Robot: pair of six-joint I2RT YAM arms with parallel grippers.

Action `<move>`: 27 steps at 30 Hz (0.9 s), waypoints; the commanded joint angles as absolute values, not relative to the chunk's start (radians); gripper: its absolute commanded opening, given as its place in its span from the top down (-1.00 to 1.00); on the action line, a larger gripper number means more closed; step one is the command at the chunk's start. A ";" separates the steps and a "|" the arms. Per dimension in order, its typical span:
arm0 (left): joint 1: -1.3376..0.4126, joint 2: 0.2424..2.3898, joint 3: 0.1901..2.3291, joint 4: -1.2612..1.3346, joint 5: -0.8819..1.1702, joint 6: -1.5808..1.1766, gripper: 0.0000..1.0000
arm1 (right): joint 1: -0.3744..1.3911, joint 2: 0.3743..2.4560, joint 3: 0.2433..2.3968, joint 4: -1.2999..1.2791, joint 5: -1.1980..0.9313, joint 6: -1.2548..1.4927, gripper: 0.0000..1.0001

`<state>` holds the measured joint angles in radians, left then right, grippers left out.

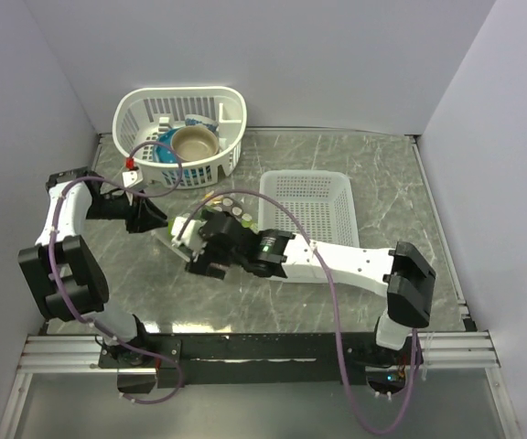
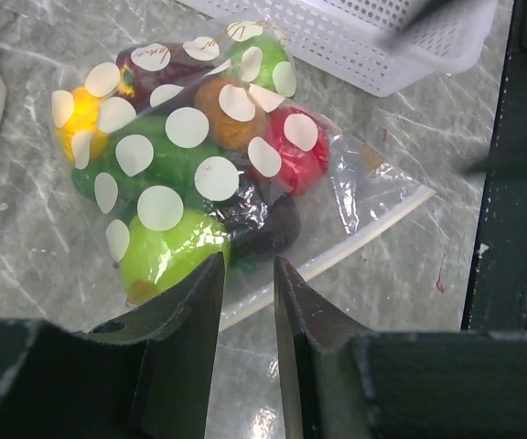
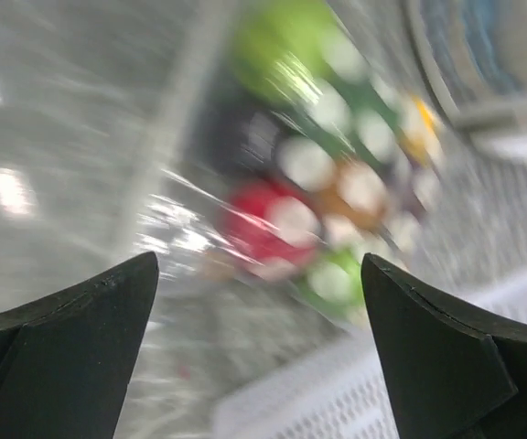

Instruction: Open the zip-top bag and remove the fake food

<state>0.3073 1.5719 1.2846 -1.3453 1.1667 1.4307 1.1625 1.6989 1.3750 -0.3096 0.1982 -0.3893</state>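
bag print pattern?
White polka dots on clear plastic. The bag shows best in the left wrist view.

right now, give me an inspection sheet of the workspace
surface: grey marbled tabletop
job's things: clear polka-dot zip-top plastic bag lying flat, colourful plastic fake food inside
clutter: white oval plastic basket holding a brown bowl; white rectangular mesh tray beside the bag
hands: left hand part open at the bag's edge; right hand wide open above the bag, view blurred
cables: purple cables looped along both arms
surroundings: plain white walls; metal rail at near edge
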 commanded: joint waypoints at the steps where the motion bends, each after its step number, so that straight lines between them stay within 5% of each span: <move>1: 0.324 1.644 1.305 -1.374 1.239 1.482 0.32 | 1.177 1.753 1.535 -0.412 0.084 -0.283 -1.00; 7: 0.382 1.632 1.321 -1.376 1.264 1.488 0.30 | 1.244 2.051 1.761 -0.492 0.471 -0.218 -1.00; 15: 0.419 1.603 1.333 -1.376 1.239 1.477 0.30 | 1.363 2.191 1.712 -0.297 0.895 -0.291 -1.00; 22: 0.425 1.598 1.319 -1.374 1.244 1.489 0.30 | 1.382 2.177 1.897 -0.488 0.849 -0.019 -1.00; 27: 0.425 1.586 1.324 -1.374 1.243 1.480 0.30 | 1.422 2.175 1.888 -0.405 0.904 -0.084 -1.00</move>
